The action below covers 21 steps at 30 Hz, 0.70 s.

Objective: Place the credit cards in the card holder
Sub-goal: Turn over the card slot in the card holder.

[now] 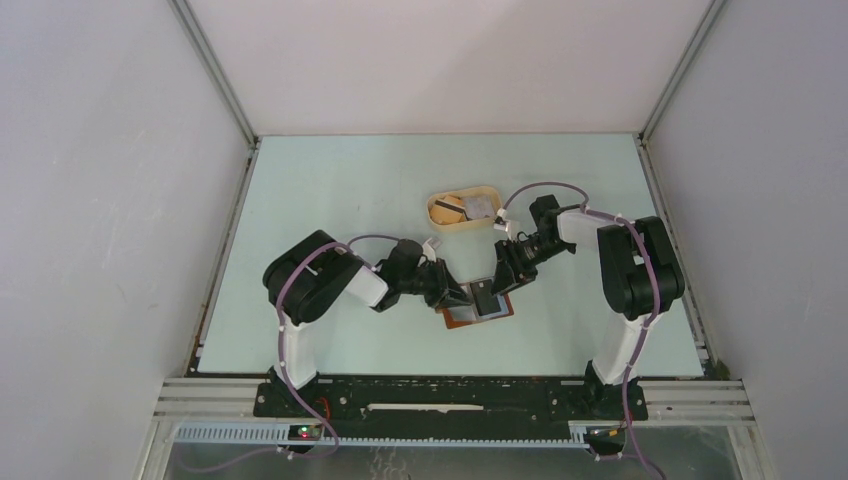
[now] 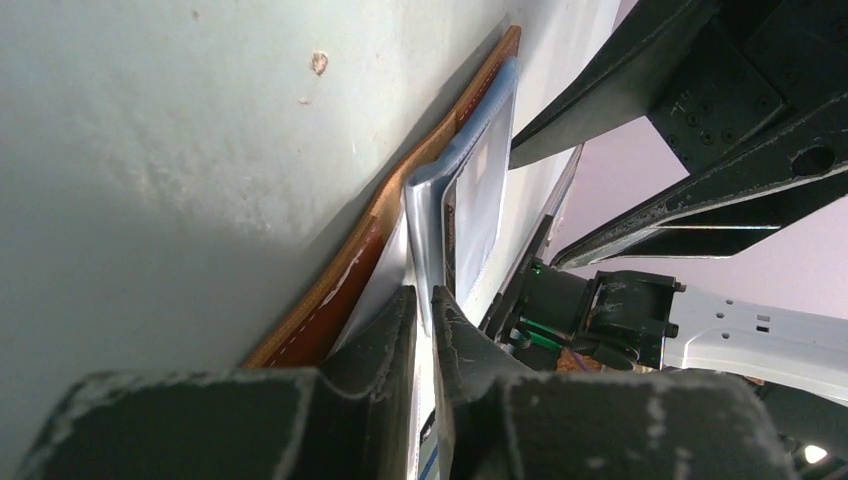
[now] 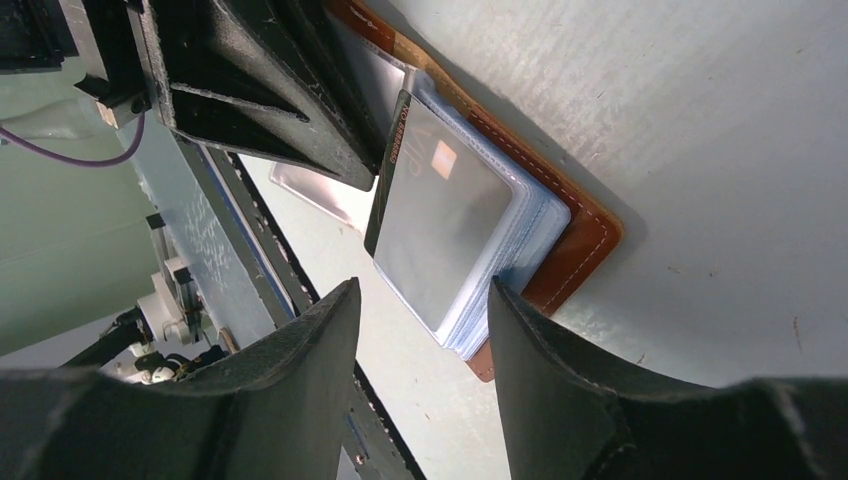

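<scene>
The reddish-brown card holder [image 1: 459,319] lies open on the table, its stack of clear bluish pockets [image 3: 520,250] facing up. My left gripper [image 1: 455,293] reaches in from the left. It is shut [image 2: 425,298] on the edge of the pockets, beside a thin silvery credit card [image 2: 422,220] that lies in them, dark along one edge. My right gripper [image 1: 503,272] hangs open [image 3: 425,300] just above the holder's right end, holding nothing. More credit cards [image 1: 478,206] lie in the tan tray.
The tan oval tray [image 1: 440,218] sits behind the holder, close to the right arm's wrist. Both grippers crowd together over the holder. Grey walls enclose the table on three sides.
</scene>
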Each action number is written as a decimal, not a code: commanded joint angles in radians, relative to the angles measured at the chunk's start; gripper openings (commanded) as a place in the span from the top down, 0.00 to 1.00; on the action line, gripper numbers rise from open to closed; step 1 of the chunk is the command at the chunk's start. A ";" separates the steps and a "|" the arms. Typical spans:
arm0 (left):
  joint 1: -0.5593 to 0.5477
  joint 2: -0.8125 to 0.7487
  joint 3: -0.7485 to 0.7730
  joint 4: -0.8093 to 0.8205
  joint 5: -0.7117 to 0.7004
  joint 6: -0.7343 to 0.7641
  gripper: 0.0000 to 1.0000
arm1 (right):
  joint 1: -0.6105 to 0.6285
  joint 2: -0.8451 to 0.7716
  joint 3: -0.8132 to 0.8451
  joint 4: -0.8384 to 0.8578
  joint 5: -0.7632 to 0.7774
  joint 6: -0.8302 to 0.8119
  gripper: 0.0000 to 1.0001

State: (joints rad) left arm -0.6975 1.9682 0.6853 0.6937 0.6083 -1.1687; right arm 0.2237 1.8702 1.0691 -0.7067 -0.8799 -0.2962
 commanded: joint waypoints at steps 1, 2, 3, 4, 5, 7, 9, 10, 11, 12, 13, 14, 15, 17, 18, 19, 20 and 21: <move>-0.016 0.004 0.014 -0.088 -0.028 0.052 0.84 | -0.007 0.011 0.025 -0.008 -0.040 0.008 0.42; -0.016 0.004 0.014 -0.091 -0.028 0.054 0.84 | -0.007 0.008 0.026 -0.010 -0.045 0.006 0.42; -0.019 0.005 0.018 -0.096 -0.028 0.056 0.84 | -0.007 0.006 0.026 -0.012 -0.053 0.006 0.43; -0.019 0.007 0.021 -0.100 -0.028 0.057 0.84 | -0.007 0.005 0.025 -0.013 -0.064 0.002 0.43; -0.020 0.007 0.024 -0.103 -0.028 0.058 0.84 | -0.008 0.004 0.026 -0.014 -0.074 -0.001 0.44; -0.020 0.011 0.028 -0.110 -0.028 0.062 0.84 | -0.008 0.004 0.028 -0.021 -0.091 -0.008 0.45; -0.023 0.019 0.032 -0.111 -0.025 0.060 0.84 | -0.007 0.005 0.031 -0.028 -0.104 -0.011 0.45; -0.024 0.021 0.034 -0.111 -0.024 0.059 0.84 | -0.008 0.007 0.032 -0.027 -0.106 -0.008 0.45; -0.024 0.020 0.034 -0.111 -0.023 0.058 0.84 | -0.010 0.006 0.031 -0.028 -0.108 -0.006 0.45; -0.025 0.021 0.035 -0.111 -0.024 0.059 0.84 | -0.011 0.008 0.031 -0.028 -0.112 -0.005 0.45; -0.025 0.020 0.034 -0.112 -0.024 0.060 0.84 | -0.013 0.008 0.032 -0.027 -0.117 -0.003 0.45; -0.025 0.020 0.034 -0.113 -0.024 0.061 0.84 | -0.017 0.006 0.032 -0.027 -0.124 -0.003 0.46; -0.026 0.018 0.035 -0.115 -0.025 0.060 0.84 | -0.021 0.006 0.032 -0.027 -0.135 -0.001 0.46; -0.025 0.018 0.037 -0.118 -0.025 0.061 0.84 | -0.027 0.004 0.032 -0.028 -0.166 0.004 0.46; -0.026 0.018 0.037 -0.120 -0.025 0.063 0.84 | -0.030 0.005 0.032 -0.028 -0.180 0.006 0.46; -0.026 0.018 0.039 -0.121 -0.025 0.063 0.84 | -0.032 0.007 0.032 -0.027 -0.194 0.008 0.46; -0.026 0.019 0.039 -0.123 -0.026 0.064 0.84 | -0.034 0.011 0.032 -0.027 -0.210 0.010 0.46; -0.027 0.019 0.040 -0.126 -0.026 0.065 0.84 | -0.036 0.014 0.031 -0.028 -0.221 0.009 0.46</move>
State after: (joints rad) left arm -0.7094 1.9690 0.7124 0.6468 0.6079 -1.1580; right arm 0.1982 1.8721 1.0695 -0.7193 -1.0088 -0.2962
